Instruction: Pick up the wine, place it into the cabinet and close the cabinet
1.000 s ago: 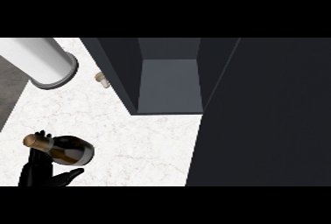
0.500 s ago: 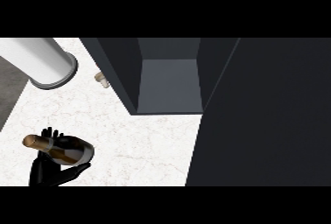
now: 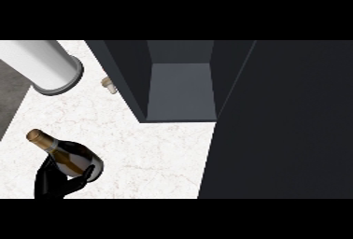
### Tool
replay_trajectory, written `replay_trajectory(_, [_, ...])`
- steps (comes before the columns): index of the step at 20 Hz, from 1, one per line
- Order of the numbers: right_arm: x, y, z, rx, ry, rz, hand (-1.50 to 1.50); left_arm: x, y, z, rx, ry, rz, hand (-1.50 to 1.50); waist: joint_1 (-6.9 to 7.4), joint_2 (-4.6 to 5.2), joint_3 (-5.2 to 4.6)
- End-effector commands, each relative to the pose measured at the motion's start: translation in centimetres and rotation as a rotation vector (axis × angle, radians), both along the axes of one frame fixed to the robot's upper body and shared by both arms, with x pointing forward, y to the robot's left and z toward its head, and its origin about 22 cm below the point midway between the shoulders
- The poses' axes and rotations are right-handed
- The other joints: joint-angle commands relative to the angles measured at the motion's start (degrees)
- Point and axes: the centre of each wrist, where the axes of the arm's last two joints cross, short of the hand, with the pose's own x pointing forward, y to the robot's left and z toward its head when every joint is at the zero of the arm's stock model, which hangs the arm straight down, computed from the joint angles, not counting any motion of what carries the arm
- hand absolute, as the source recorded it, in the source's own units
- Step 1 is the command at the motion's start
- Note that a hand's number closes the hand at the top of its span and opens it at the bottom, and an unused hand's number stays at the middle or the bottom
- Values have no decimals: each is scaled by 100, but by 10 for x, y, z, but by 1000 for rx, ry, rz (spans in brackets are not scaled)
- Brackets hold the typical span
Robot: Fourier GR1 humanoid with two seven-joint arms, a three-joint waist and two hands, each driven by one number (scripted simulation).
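Left hand [image 3: 56, 183] at seven o'clock, fingers curled round the wine bottle [image 3: 69, 157], gold neck tilted toward ten o'clock, open cabinet [image 3: 180, 88] at twelve.

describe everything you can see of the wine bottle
The wine bottle is dark glass with a gold foil top and a gold-and-white label on its shoulder. It is tilted, neck pointing up and to the left in the view, base toward the lower right. It sits at the lower left, over the white marble counter, left of the open cabinet. The left hand holds it from below, black fingers curled round the body. Its lower part is partly hidden by the hand.
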Motion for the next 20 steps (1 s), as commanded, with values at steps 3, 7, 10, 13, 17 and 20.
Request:
replay_trajectory(3, [-34,-18,24,22,-88,-9,-150,2,-14,-3,100,-40,8,150,5,2,2])
replay_trajectory(7, [-33,-19,25,22,-82,-22,-150,-6,-17,6,91,-52,-98,150,31,-8,5])
replay_trajectory(10, [-27,-18,21,34,-81,3,-150,17,-39,7,48,-56,-308,150,-48,-7,4])
replay_trajectory(13, [-32,-20,22,31,-88,-8,-150,30,-54,16,70,-82,-432,150,-62,-17,4])
replay_trajectory(17, [-28,-21,21,43,-92,-26,-150,31,-45,32,6,-83,-548,150,31,-15,8])
replay_trajectory(20, [-36,-21,21,39,-88,-26,-150,40,-79,41,-6,-99,-562,150,20,-17,6])
